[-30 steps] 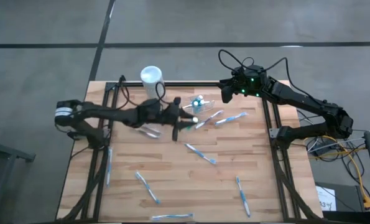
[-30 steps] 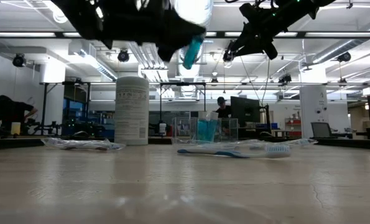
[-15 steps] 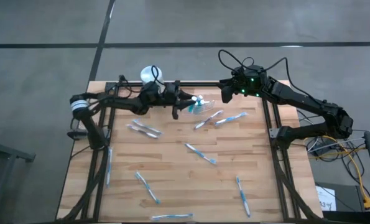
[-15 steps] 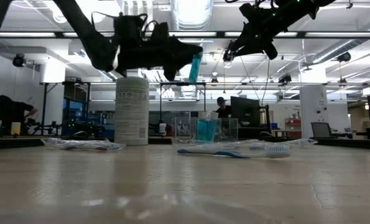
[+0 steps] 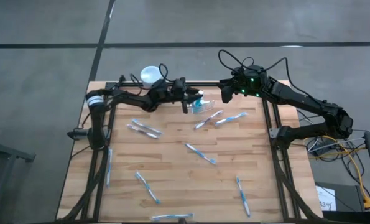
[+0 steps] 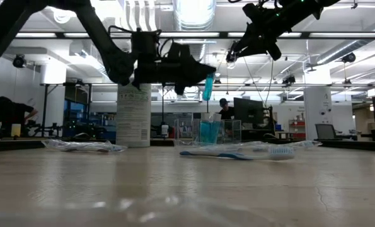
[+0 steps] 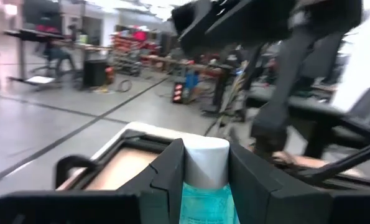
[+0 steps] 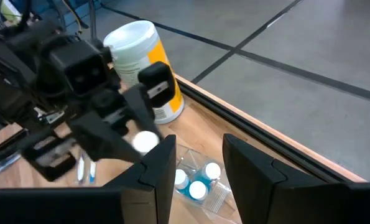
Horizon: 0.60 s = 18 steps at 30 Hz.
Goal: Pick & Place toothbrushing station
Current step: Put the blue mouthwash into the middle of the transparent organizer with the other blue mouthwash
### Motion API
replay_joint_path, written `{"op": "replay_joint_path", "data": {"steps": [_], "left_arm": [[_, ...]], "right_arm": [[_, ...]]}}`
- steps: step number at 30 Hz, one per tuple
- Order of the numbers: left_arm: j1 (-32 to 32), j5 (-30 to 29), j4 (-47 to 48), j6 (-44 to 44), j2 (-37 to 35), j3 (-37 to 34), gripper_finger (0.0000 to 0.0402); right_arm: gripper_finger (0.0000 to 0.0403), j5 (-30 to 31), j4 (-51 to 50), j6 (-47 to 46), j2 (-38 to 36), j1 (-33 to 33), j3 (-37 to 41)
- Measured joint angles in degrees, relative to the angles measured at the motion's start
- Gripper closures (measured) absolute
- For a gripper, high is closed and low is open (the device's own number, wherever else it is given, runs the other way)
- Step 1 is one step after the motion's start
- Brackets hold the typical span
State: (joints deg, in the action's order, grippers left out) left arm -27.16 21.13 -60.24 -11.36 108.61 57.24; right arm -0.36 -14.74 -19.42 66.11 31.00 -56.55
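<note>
The toothbrushing station (image 5: 204, 106) is a small clear holder on the wood near the table's far edge, with teal, white-capped bottles standing in it (image 8: 197, 182); the low view shows it too (image 6: 207, 132). My left gripper (image 5: 194, 101) reaches in level from the left. It is shut on one small teal bottle (image 6: 208, 87), above and just left of the holder. My right gripper (image 5: 225, 93) hovers high at the far right, open, with nothing between its fingers (image 8: 197, 158). My left gripper pinches the small bottle between its two fingers, one on each side, at the white cap (image 7: 204, 163). The fingers come in level from the table's left. The bottle hangs nearly upright, cap up, its teal body (image 6: 207, 91) below the fingertips and clear of the holder.
A tall white cylinder with a round lid (image 5: 150, 75) stands at the far edge, left of the holder. Several blue-and-white toothbrushes lie scattered over the wood (image 5: 200, 153), some close beside the holder (image 5: 225, 118). Black frame rails run along the table's sides.
My left gripper has swung toward the table's far edge and to the right while sinking, carrying the teal bottle from mid-table to just above the clear holder. The bottle stays hanging near upright in the hold. My right arm has kept still.
</note>
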Motion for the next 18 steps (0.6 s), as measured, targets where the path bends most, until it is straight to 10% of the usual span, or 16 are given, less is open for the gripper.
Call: {"op": "replay_joint_path", "data": {"steps": [18], "left_arm": [[-0.3,-14.5,3.2,3.7,2.6,0.1,0.0296]], "right_arm": [[0.0275,0.0,0.0,0.0,0.0,0.0,0.0]]}}
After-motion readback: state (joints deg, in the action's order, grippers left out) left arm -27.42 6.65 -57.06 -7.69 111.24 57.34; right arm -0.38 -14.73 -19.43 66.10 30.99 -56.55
